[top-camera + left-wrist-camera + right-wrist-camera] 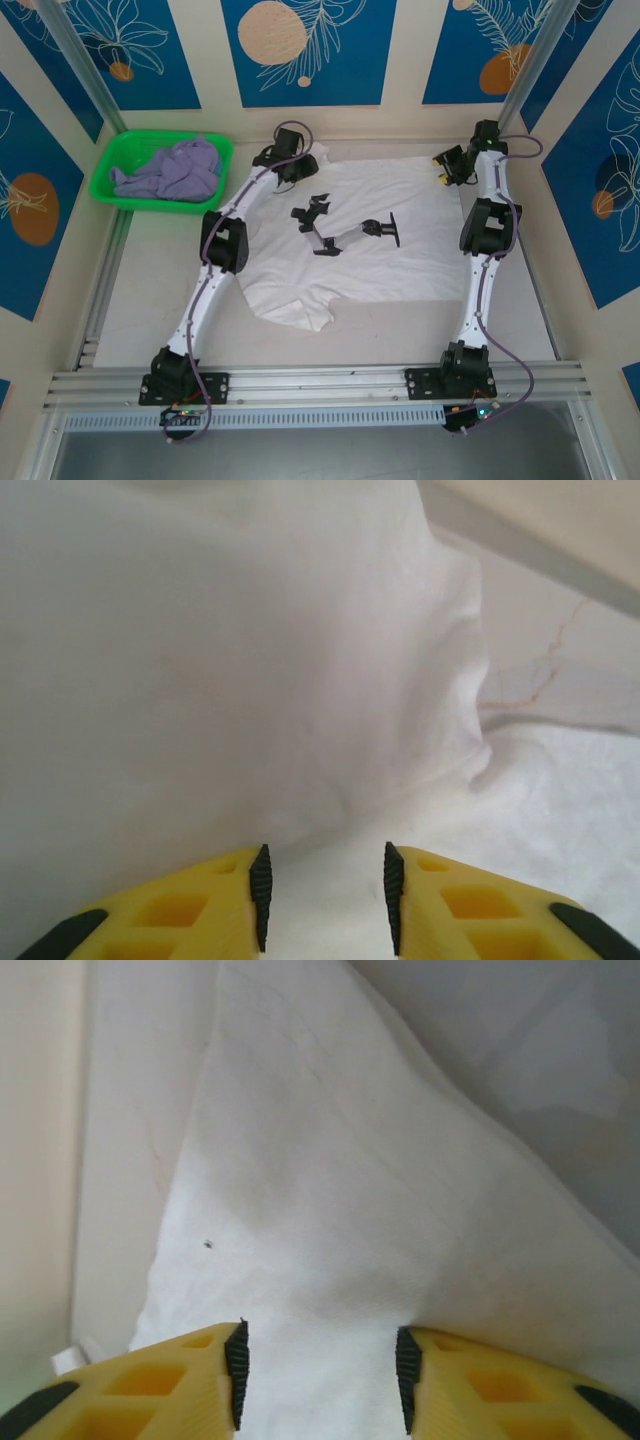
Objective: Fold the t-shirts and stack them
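Note:
The white t-shirt (pixel 400 265) lies spread over the middle of the table, its black-and-grey print (pixel 345 230) facing up. My left gripper (pixel 305 165) is down at the shirt's far left corner. In the left wrist view it (pixel 325 848) is open, with white cloth (pixel 250 680) lying between and beyond the yellow fingers (pixel 200 910). My right gripper (pixel 447 165) is at the far right corner. In the right wrist view it (pixel 321 1328) stands open over the cloth's edge (pixel 330 1210). The lavender t-shirt (pixel 175 170) lies crumpled in the green basket (pixel 105 185).
The basket stands at the far left, near a metal post (pixel 85 60). Another post (pixel 530 65) rises at the far right. Bare tabletop (pixel 150 300) shows left of the shirt and along the near rail (pixel 320 380).

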